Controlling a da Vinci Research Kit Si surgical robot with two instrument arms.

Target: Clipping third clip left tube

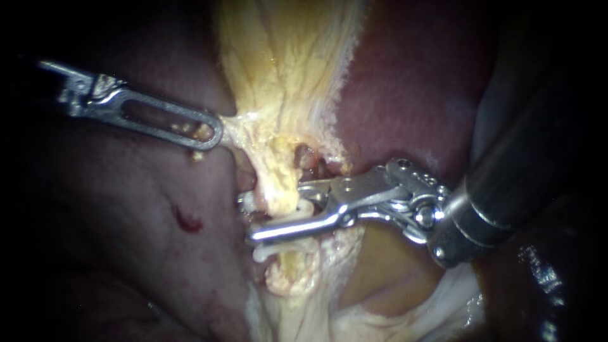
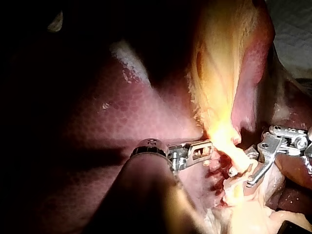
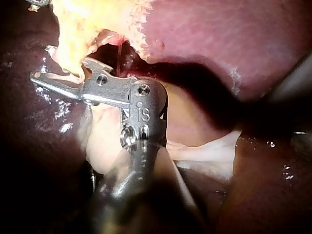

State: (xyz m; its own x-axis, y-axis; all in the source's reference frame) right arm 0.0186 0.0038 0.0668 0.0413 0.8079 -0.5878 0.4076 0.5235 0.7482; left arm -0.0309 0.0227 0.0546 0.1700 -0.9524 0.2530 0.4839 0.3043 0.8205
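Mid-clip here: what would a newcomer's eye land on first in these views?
First, the right instrument, entering from the right, its jaws open astride the yellow tube at the centre of the endoscope view, with a white clip just below them. Then the left instrument, jaws shut on the edge of the pale yellow tissue, holds it taut toward the left over the dark red liver.

Tube straddled by right instrument; left instrument upper-left.

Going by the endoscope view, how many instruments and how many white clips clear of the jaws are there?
Instruments: 2, the left instrument and the right instrument
White clip clear of the jaws: 1
Total: 3
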